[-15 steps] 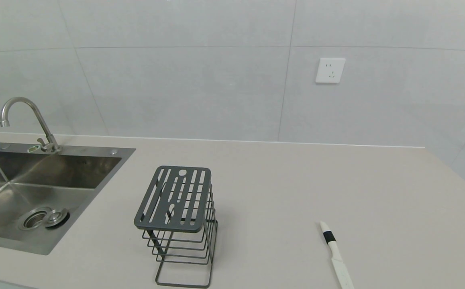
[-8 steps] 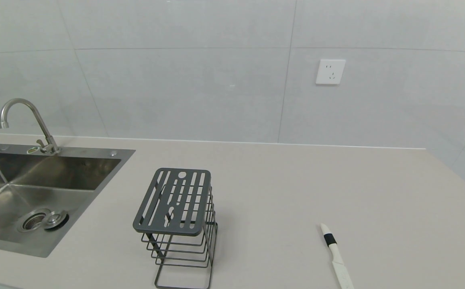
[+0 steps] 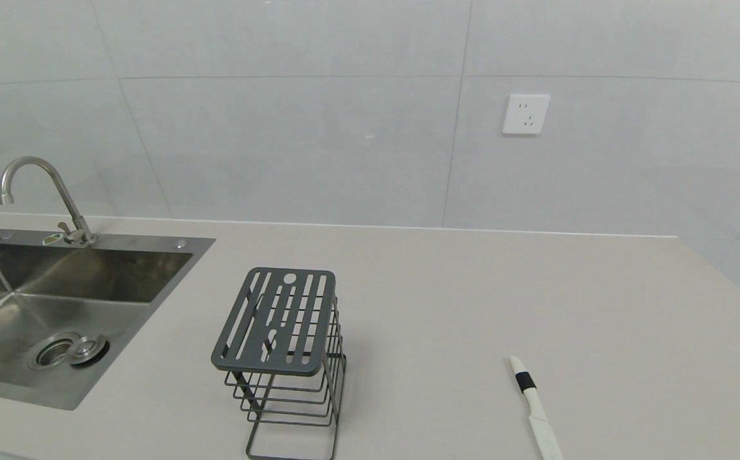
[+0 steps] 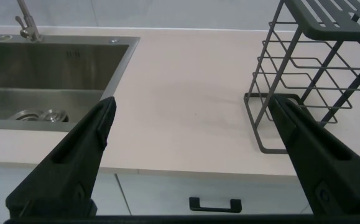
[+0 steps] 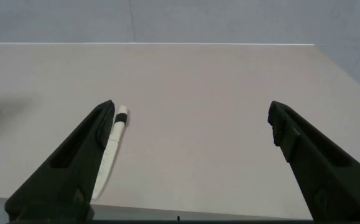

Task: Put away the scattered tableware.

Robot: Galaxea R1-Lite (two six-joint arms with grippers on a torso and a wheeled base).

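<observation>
Now | right fingers point(image 5: 68, 162) wide apart, empty; knife point(image 5: 114, 135) between them | left fingers point(image 4: 74, 155) likewise

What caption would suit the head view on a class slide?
White knife lying on the counter, right of a dark wire rack, steel sink at far left.

Pretty clearly a kitchen we're looking at. We've got a stainless steel sink point(image 3: 140, 242) sunk into a pale table point(image 3: 447, 300), with a curved faucet point(image 3: 78, 231) behind it and a drain point(image 3: 66, 350) in the bottom. Big grey wall tiles point(image 3: 293, 140) run along the back, with a white socket point(image 3: 526, 114) set into them. There's a dark wire knife rack point(image 3: 277, 319) and a white knife point(image 3: 535, 409) on the table, plus a black drawer handle point(image 4: 214, 204) on the cabinet front below.
</observation>
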